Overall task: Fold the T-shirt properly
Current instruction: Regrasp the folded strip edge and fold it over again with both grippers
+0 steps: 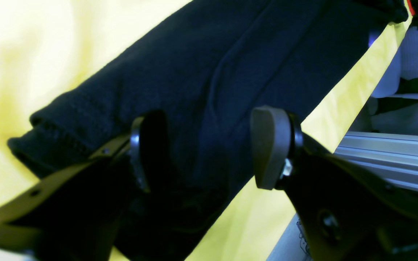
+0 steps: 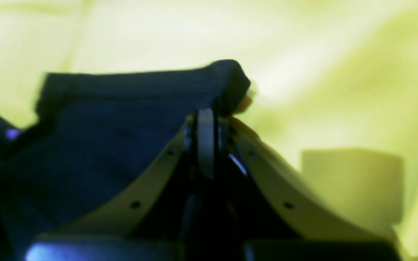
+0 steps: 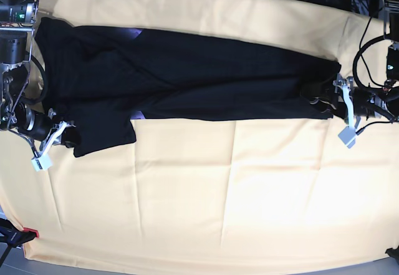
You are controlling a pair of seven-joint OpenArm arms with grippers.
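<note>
Two grey pads of the left gripper (image 1: pixel 209 152) sit closest in the left wrist view, and they are wide apart; the black T-shirt (image 1: pixel 230 65) lies between and under them, not pinched; a stitched hem of the T-shirt shows just beside one pad. Over in the right wrist view the right gripper (image 2: pixel 206 119) has its jaws pressed together on a thick folded edge of the T-shirt, so that end is held tight.

From the base view, the T-shirt (image 3: pixel 187 69) lies long and flat across the far half of the yellow cloth (image 3: pixel 218 206); one end reaches the left gripper (image 3: pixel 341 110) and the other end reaches the right gripper (image 3: pixel 55 136); a tiny bit of purple peeks out at the near edge of the T-shirt.

It looks like the fold is only partly done; the shirt seems narrowed already, and the arms are getting ready for the next fold. Next, the right gripper likely needs to fold its end back onto the shirt and let go, while the left gripper stays still and open.

No boxes or bins show anywhere near the T-shirt.
</note>
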